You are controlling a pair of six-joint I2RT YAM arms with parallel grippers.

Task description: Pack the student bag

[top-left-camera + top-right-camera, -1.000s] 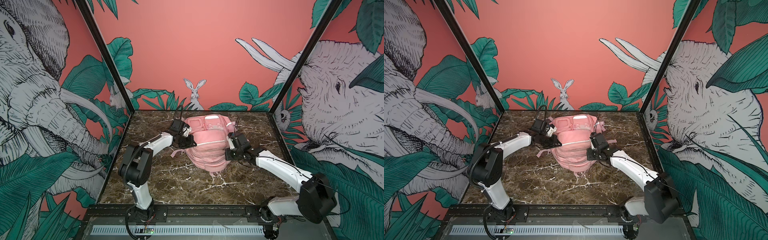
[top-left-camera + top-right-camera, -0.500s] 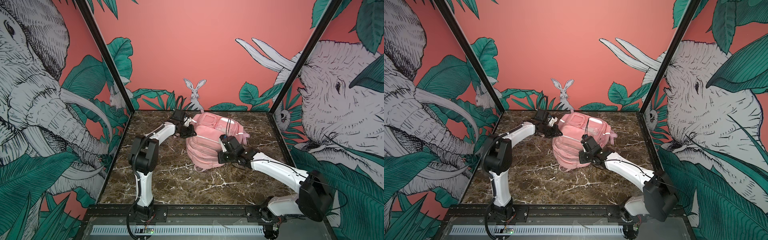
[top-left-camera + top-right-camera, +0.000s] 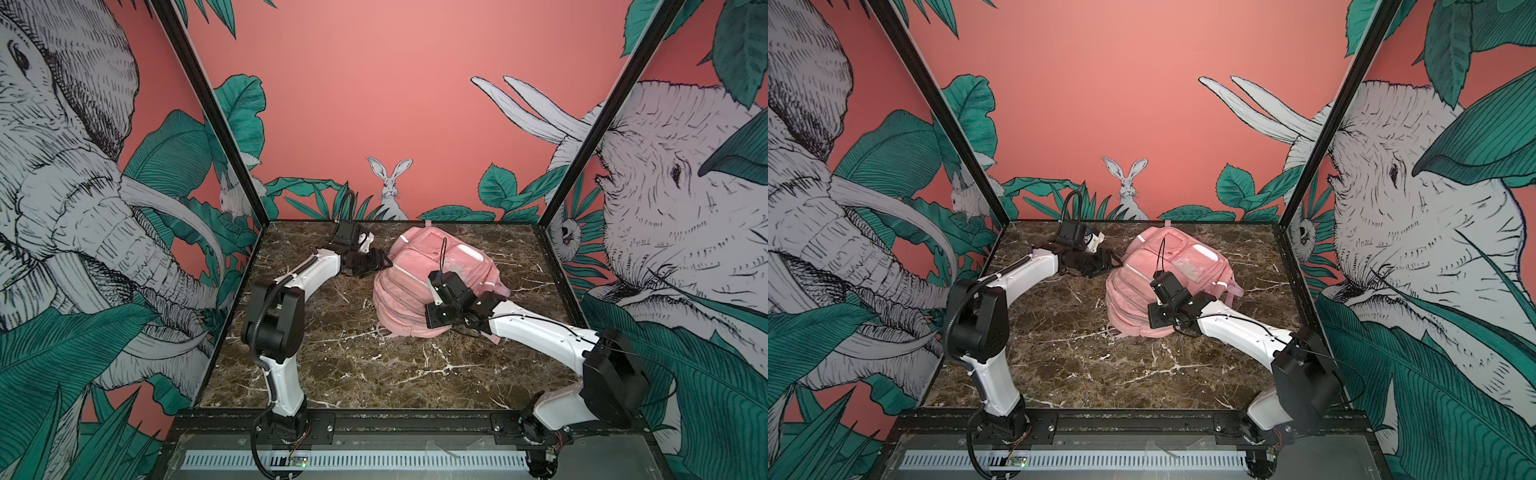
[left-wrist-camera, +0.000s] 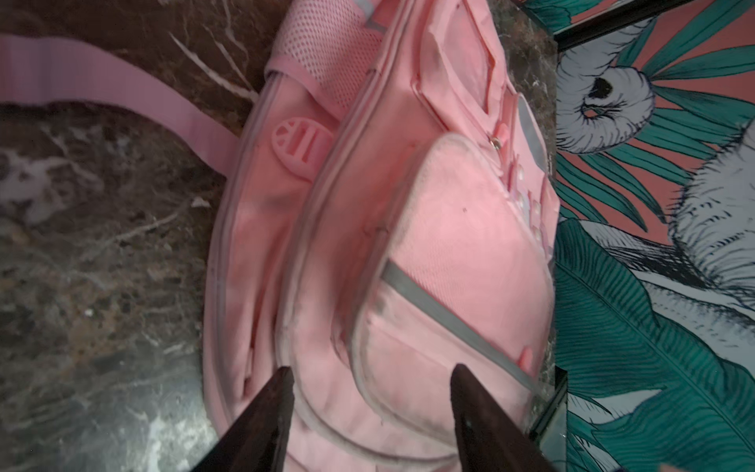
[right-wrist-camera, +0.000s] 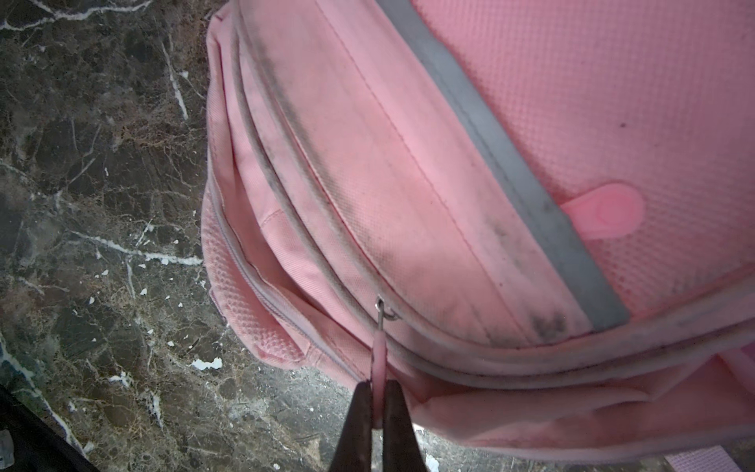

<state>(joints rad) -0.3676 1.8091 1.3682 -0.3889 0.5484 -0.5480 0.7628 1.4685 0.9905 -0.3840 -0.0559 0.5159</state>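
**Right gripper pinching a zipper pull while the left one is standing open at the bag's edge**

On the left in both top views, the left arm is reaching toward the back of the marble tabletop (image 3: 353, 357). The left gripper (image 3: 380, 263) (image 3: 1112, 262) is pointing at the left side of the student bag (image 3: 415, 266) (image 3: 1138, 270). In the left wrist view its two dark fingers (image 4: 282, 392) are standing well apart with nothing clamped between them. Their tips are sitting over the bag's piped seams, and whether they are touching the fabric I cannot tell.

The student bag is lying on its back in the rear middle of the tabletop, its pocketed front facing up and its top loop pointing at the back wall. A pink strap (image 4: 102, 77) is trailing flat across the marble beside it, and a grey reflective strip (image 5: 510, 163) is running across the front pocket.

On the right, the right arm is stretching in from the near corner, its wrist hanging over the bag's near right edge. In the right wrist view the right gripper (image 5: 378, 386) is pressing fully closed on a thin pink zipper pull (image 5: 380, 355). The pull is hanging from a small metal ring (image 5: 383, 310) on one of the bag's zip lines.
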